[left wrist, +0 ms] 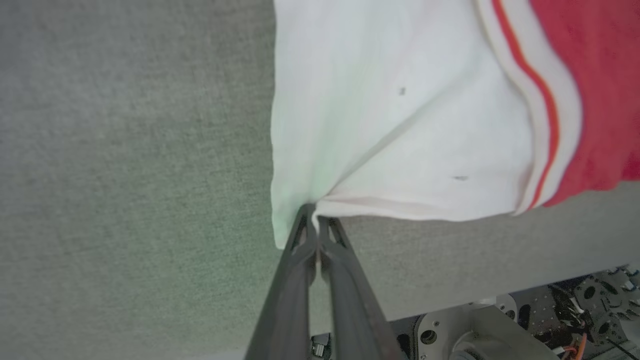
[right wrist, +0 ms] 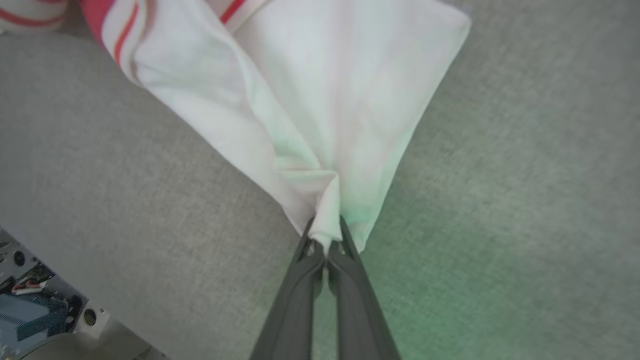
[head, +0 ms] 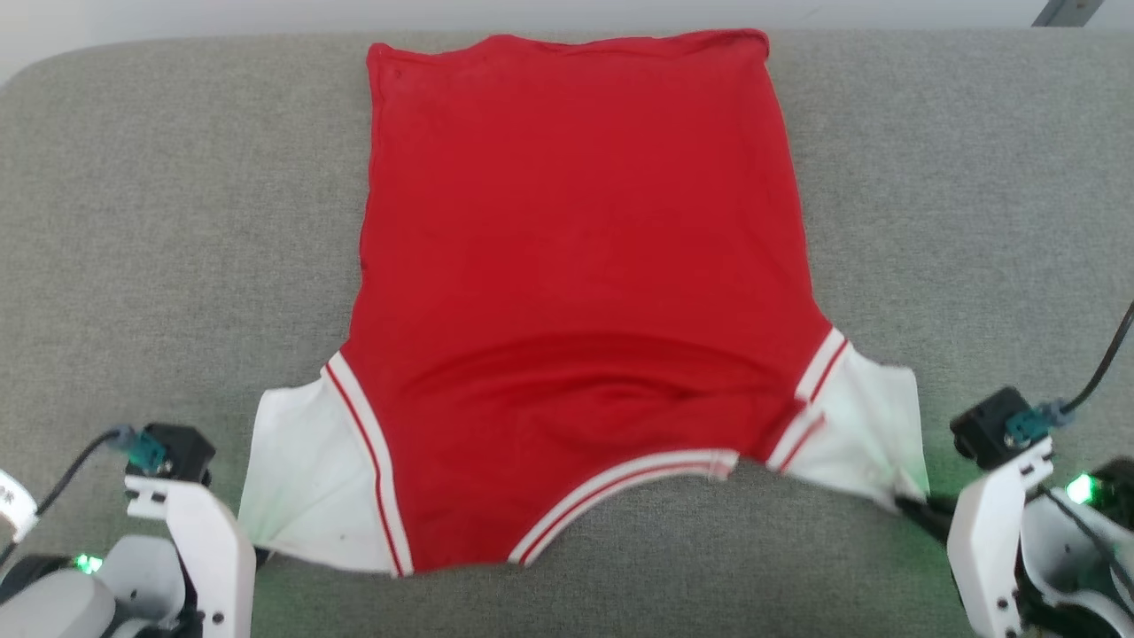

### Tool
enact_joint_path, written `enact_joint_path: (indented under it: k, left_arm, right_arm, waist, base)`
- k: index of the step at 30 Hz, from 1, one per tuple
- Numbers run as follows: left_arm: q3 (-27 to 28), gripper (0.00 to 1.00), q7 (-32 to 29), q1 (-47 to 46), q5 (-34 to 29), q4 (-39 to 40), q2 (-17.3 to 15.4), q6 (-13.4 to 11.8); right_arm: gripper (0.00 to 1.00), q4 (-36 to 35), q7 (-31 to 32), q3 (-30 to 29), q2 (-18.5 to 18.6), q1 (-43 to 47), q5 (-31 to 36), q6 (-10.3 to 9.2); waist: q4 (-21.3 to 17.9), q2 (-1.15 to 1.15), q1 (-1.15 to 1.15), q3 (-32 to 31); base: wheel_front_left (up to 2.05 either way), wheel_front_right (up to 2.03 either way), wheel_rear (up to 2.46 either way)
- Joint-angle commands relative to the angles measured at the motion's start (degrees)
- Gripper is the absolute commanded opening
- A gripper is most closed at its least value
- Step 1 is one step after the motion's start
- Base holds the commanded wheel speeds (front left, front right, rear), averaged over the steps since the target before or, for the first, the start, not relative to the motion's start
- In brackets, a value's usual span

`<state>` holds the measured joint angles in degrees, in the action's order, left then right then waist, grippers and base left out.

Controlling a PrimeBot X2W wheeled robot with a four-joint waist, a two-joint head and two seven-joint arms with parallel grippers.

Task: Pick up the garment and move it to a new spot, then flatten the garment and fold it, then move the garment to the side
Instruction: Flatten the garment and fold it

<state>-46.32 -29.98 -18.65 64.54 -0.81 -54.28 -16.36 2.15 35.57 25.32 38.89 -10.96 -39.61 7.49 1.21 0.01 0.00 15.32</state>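
Head view: red jersey [head: 576,292] lay flat on the grey fabric-covered desk [head: 974,177], plain red side up, hem at the far edge, striped collar [head: 620,483] toward the robot. White sleeves spread to both sides at the near end. Left end effector [head: 259,555] sat at the left sleeve's outer corner, right end effector [head: 905,505] at the right sleeve's corner, both low on the desk. A black cable [head: 1103,363] ran off the right wrist, and green lights glowed on both wrists.

Left wrist view: left end effector [left wrist: 314,216] was pinched tight on the corner of the white sleeve [left wrist: 400,125], cloth puckering toward the fingertips. Red-and-white armhole trim [left wrist: 545,110] and the red body showed beyond it. Grey desk [left wrist: 125,175] lay to the side, with robot base hardware [left wrist: 525,325] below the desk edge.

Right wrist view: right end effector [right wrist: 326,242] was clamped on the bunched corner of the other white sleeve [right wrist: 340,90], with folds running up from the grip. Striped trim [right wrist: 122,35] was at the top left. Green light tinted the desk [right wrist: 500,250] beside the fingers.
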Motion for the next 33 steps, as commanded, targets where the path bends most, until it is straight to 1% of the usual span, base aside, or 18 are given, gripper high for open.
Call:
enact_joint_path:
  k: [1,2,5,7,10,11,12,13,14,15,16,20,24,26,27,29,30,33]
  left_arm:
    - [-0.01,0.00,0.37,1.33,-0.08,0.04,-0.60,-1.00]
    - [0.18,0.00,0.57,1.98,0.20,-0.44,-0.77,-2.21]
    - [-0.62,0.00,0.81,3.42,-0.59,-0.39,-1.06,-3.63]
    - [-0.28,0.00,1.30,3.88,0.15,-0.27,-0.36,-3.95]
    - [-0.18,0.00,2.84,3.91,-0.53,-0.21,0.75,-4.00]
    - [0.11,0.00,3.35,3.96,-0.17,-0.28,1.31,-4.06]
    - [0.08,0.00,3.68,3.96,-0.22,-0.29,1.60,-3.90]
    - [0.12,0.00,4.24,3.81,-0.29,-0.03,2.10,-3.33]
    - [0.58,0.00,4.97,3.71,0.05,0.17,2.67,-3.23]
    - [0.79,0.00,5.51,3.56,0.13,0.34,2.87,-3.07]
    - [0.79,0.00,5.51,3.56,0.13,0.34,2.87,-3.07]
    - [1.04,0.00,6.61,2.88,-0.09,1.05,3.68,-2.38]
    - [1.03,0.00,7.28,2.16,-0.48,1.62,4.53,-1.92]
    - [0.95,0.00,7.47,1.39,-0.98,1.83,4.95,-1.88]
    - [0.95,0.00,7.70,0.91,-1.09,2.03,5.33,-1.55]
    - [1.03,0.00,8.35,-0.16,-1.74,2.36,6.11,-1.06]
    - [0.98,0.00,8.57,-0.62,-2.06,2.36,6.53,-0.69]
    - [0.18,0.00,8.54,-2.14,-3.28,2.30,7.75,0.32]
  right_arm:
    - [0.00,-0.38,1.92,0.02,0.29,2.71,-0.89,0.00]
    - [0.00,-0.82,3.06,-0.32,0.44,4.01,-1.40,0.00]
    - [0.00,-2.27,5.37,-1.46,0.06,7.05,-2.21,0.00]
    - [0.00,-2.51,6.53,-2.32,-0.64,8.71,-2.25,-0.01]
    - [0.00,-2.50,7.68,-3.52,-2.26,10.59,-1.79,-0.01]
    - [0.32,-2.45,7.58,-4.45,-3.09,10.80,-1.45,-0.01]
    - [0.51,-2.43,8.02,-5.19,-3.82,10.99,-1.24,-0.01]
    - [0.89,-2.77,8.47,-5.93,-4.08,11.21,-0.43,-0.01]
    - [1.00,-3.41,8.44,-7.08,-4.87,11.05,-0.16,-0.01]
    - [1.00,-4.60,8.54,-8.31,-5.64,10.74,0.01,-0.01]
    - [1.00,-4.60,8.54,-8.31,-5.64,10.74,0.01,-0.01]
    - [1.00,-10.94,9.72,-14.97,-7.77,8.81,2.10,-0.15]
    - [1.00,-18.00,11.11,-20.91,-12.27,6.18,5.47,0.00]
    - [1.00,-20.28,10.79,-22.93,-14.35,3.52,7.97,0.00]
    - [1.00,-20.68,10.27,-23.65,-15.55,1.88,9.20,0.00]
    - [1.00,-20.33,9.52,-23.80,-16.65,-1.73,11.29,0.00]
    - [1.00,-19.18,8.78,-24.43,-17.96,-4.00,12.07,-0.01]
    - [1.00,-14.49,5.81,-24.48,-19.36,-10.87,14.75,0.00]
  waist:
    - [0.01,-0.01,0.00,0.29]
    - [0.03,-0.01,0.00,0.46]
    - [0.08,-0.01,0.00,1.10]
    - [0.17,-0.01,0.00,1.49]
    - [0.32,-0.01,0.00,1.98]
    - [0.35,-0.01,0.00,2.16]
    - [0.36,-0.01,0.00,2.29]
    - [0.45,-0.01,0.00,2.46]
    - [0.50,-0.01,0.00,2.60]
    - [0.62,-0.01,0.00,2.79]
    - [0.62,-0.01,0.00,2.79]
    - [1.02,-0.01,0.00,3.62]
    - [1.72,-0.01,0.00,4.74]
    - [2.24,-0.01,0.00,5.50]
    - [2.56,-0.01,0.00,5.83]
    - [3.36,-0.01,0.00,6.63]
    - [3.73,-0.01,0.00,7.02]
    - [5.19,-0.01,0.00,8.18]
  base:
    - [0.00,0.00,0.00]
    - [0.00,0.00,0.00]
    - [0.00,0.00,0.00]
    - [0.00,0.00,0.00]
    - [0.00,0.00,0.00]
    - [0.00,0.00,0.00]
    - [0.00,0.00,0.00]
    - [0.00,0.00,0.00]
    - [0.00,0.00,0.00]
    - [0.00,0.00,0.00]
    - [0.00,0.00,0.00]
    - [0.00,0.00,0.00]
    - [0.00,0.00,0.00]
    - [0.00,0.00,0.00]
    - [0.00,0.00,0.00]
    - [0.00,0.00,0.00]
    - [0.00,0.00,0.00]
    - [0.00,0.00,0.00]
